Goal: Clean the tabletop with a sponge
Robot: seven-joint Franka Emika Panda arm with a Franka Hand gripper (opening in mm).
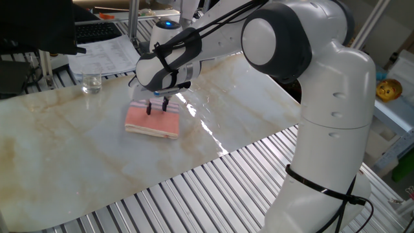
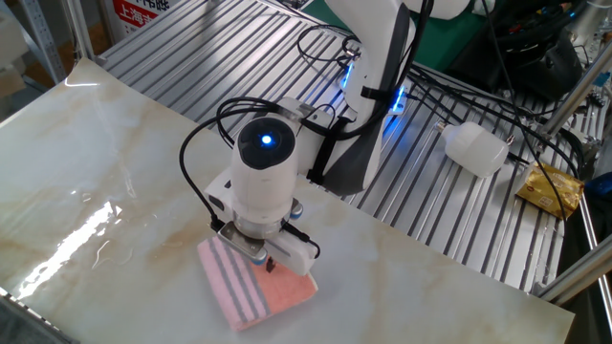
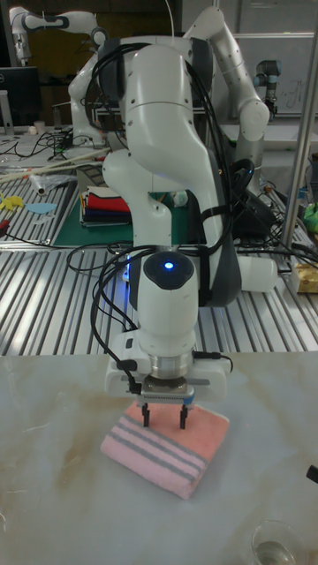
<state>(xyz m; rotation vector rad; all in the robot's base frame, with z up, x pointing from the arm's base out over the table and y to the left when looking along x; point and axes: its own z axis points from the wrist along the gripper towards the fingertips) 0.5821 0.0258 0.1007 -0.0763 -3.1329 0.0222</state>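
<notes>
Gripper (image 3: 164, 418) fingers spread apart over the soft, folded pink sponge (image 3: 165, 450) on the glossy marble-patterned tabletop (image 1: 77, 162).

Place: a robotics lab.
Table: ribbed metal slat surface (image 2: 229, 48) under a glossy cream marble-patterned slab (image 1: 77, 155).
Wiring: loose black cables (image 2: 478, 105) trailing over the slats.
Other machines: more white robot arms (image 3: 238, 84) behind.
Desk clutter: dark keyboard (image 1: 97, 30), printed papers (image 1: 103, 55), stacked coloured sheets (image 3: 104, 208).
</notes>
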